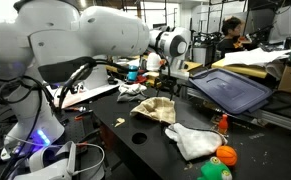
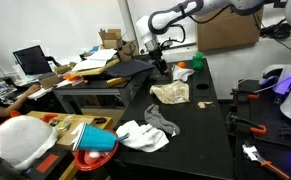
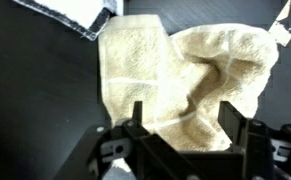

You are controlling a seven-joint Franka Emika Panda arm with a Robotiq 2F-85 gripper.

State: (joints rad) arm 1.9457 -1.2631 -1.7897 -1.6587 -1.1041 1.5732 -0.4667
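Towel (image 3: 175, 80); long axis across wrist view

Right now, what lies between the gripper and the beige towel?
Nothing. In the wrist view the gripper hangs open right over the beige towel, with no other thing between; the black table shows beside it.

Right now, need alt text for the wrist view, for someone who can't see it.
A crumpled cream terry-cloth towel lies on a black tabletop, filling most of the view. The black gripper shows at the bottom edge, jaws apart over the towel's lower fold. A white flat item pokes in at top left.
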